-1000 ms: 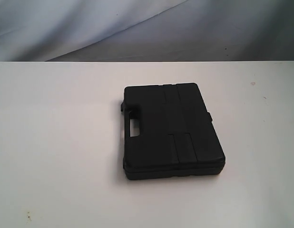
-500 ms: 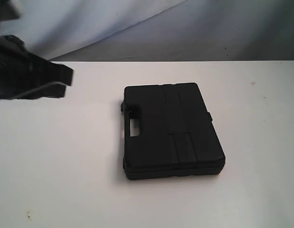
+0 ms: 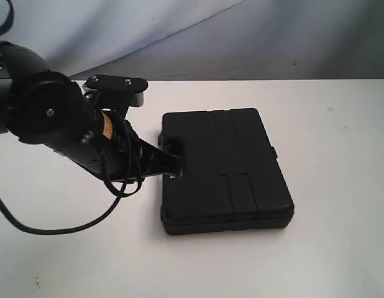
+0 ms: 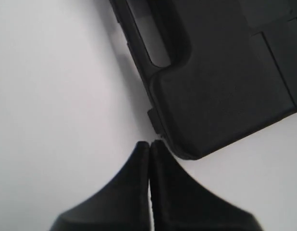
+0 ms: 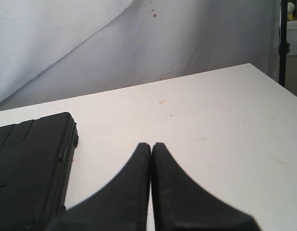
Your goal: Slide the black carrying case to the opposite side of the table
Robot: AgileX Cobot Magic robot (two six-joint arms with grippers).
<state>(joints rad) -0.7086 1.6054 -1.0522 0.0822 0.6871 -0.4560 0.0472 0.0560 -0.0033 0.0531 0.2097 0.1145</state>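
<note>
You had the black carrying case (image 3: 235, 167) lying flat near the middle of the white desk (image 3: 68, 248), the left end effector (image 4: 149, 144) pressed closed on nothing at the case's handle edge, the right end effector (image 5: 151, 144) likewise closed over the desk beside the case, and a pale backdrop (image 3: 179, 31) beyond.

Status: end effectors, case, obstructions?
Left end effector shut, tip at handle-side edge of black plastic carrying case. Right end effector shut, apart from it. Nothing blocking on white tabletop.
</note>
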